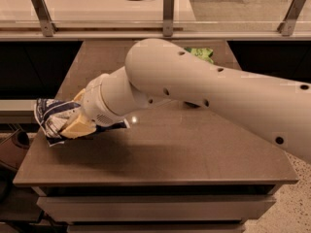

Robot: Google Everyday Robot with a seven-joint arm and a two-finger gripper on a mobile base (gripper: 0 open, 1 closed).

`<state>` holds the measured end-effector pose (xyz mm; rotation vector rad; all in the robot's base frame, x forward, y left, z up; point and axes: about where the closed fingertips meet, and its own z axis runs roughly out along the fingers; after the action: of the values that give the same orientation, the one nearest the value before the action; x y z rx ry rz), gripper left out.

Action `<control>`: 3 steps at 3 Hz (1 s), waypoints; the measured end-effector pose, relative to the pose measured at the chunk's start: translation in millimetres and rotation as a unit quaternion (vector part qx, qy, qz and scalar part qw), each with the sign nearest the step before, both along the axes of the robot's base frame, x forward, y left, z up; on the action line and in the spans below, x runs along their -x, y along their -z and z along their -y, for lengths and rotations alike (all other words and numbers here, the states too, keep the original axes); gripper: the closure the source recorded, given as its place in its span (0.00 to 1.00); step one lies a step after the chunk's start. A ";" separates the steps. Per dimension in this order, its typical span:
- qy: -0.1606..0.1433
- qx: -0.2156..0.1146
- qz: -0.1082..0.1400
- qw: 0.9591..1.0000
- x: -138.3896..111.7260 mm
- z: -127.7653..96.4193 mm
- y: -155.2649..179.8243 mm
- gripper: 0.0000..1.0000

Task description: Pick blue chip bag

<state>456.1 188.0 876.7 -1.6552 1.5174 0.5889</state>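
1 gripper (pixel 73 119) clamps the blue chip bag (pixel 50 115) at the table (pixel 184 149) edge (grasp looks made); next, a steady lift upward.

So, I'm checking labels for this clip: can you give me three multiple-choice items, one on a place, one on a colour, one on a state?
1. Where is the blue chip bag?
A. far right corner
B. left edge of the table
C. on the floor

2. What colour is the snack bag behind the arm?
A. red
B. yellow
C. green

3. What is the gripper doing?
A. closed on the blue chip bag
B. open over bare table
C. out of view

Answers:
B: the blue chip bag overhangs the table at its left edge.
C: the snack bag behind the arm is green.
A: the gripper clamps the bag.
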 end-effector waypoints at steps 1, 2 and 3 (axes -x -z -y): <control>-0.001 -0.017 0.016 1.000 -7.2 9.6 -20.0 1.00; -0.005 -0.029 0.032 0.999 -15.0 15.4 -38.5 1.00; -0.007 -0.036 0.045 0.998 -19.4 19.7 -53.4 1.00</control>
<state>475.5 168.3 930.1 -1.6168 1.4062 0.5631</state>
